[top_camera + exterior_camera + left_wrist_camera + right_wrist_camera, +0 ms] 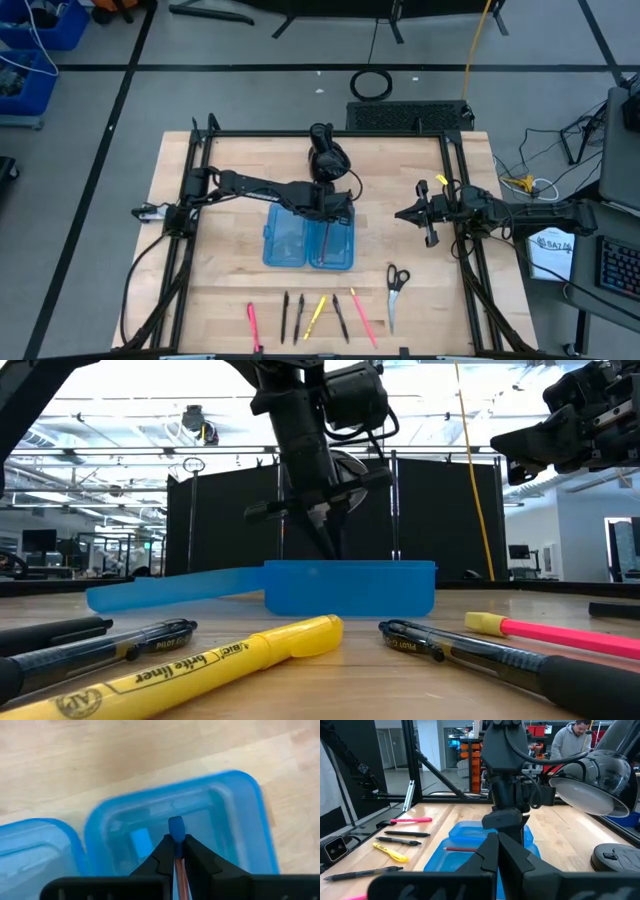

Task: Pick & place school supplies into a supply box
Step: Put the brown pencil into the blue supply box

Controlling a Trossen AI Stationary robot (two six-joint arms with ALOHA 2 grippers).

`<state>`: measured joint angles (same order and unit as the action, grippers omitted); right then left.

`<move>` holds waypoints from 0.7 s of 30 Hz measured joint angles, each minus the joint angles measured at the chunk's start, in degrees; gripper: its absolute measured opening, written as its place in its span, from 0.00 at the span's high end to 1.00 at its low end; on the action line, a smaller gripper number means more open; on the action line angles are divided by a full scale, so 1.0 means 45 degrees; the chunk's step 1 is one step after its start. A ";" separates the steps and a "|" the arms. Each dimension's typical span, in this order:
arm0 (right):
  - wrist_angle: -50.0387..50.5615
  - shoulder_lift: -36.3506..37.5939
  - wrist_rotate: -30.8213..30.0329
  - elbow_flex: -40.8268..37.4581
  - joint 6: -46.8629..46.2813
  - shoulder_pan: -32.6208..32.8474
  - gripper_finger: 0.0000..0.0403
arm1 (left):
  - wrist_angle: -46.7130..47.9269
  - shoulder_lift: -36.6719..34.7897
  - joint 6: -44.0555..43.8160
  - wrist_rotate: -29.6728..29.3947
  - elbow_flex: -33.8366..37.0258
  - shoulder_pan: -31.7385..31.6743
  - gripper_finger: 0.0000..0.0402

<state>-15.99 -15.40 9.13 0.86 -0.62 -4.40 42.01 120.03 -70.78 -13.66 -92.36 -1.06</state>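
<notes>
The supply box (285,240), a translucent blue case, lies open at the table's middle with its two halves side by side. My left gripper (176,845) points steeply down over the right half (225,805) and is shut on a thin red pencil (324,245) with a blue end. Several pens and highlighters (316,316) lie in a row near the table's front edge. The scissors (395,290) lie to their right. My right gripper (403,213) hangs shut at the right, clear of everything. My left gripper pinches the pencil between its two fingers just behind the blue end (175,827), which pokes out past the fingertips. The fingers come from above, slanting. The shaft (461,849) runs about level toward the table's near edge, low in the box's right half. Whether it rests on the floor, I cannot tell.
A black lumpy object (327,155) sits just beyond the box at the far side. Black frame rails (195,200) run along the table's left and right edges. Bare wood lies between the box and the row of pens.
</notes>
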 joint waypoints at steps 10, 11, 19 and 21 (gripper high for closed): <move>0.0000 0.0000 0.0000 -0.0002 -0.0034 0.0002 1.00 | 0.0877 0.0000 -0.0654 -0.1316 0.0000 0.0352 0.92; 0.0000 0.0000 0.0000 -0.0001 -0.0039 0.0002 1.00 | 0.0877 0.0000 -0.0718 -0.1340 0.0000 0.0363 0.92; 0.0000 0.0000 0.0000 0.0000 -0.0039 0.0002 1.00 | 0.1156 0.0000 -0.0793 -0.1657 0.0000 0.0636 0.92; 0.0000 0.0000 0.0000 -0.0002 -0.0039 0.0004 1.00 | 0.1130 0.0078 -0.0829 -0.2010 0.0000 0.0767 0.92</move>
<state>-15.99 -15.40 9.13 0.85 -0.80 -4.38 47.09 120.38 -74.51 -22.71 -92.36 2.39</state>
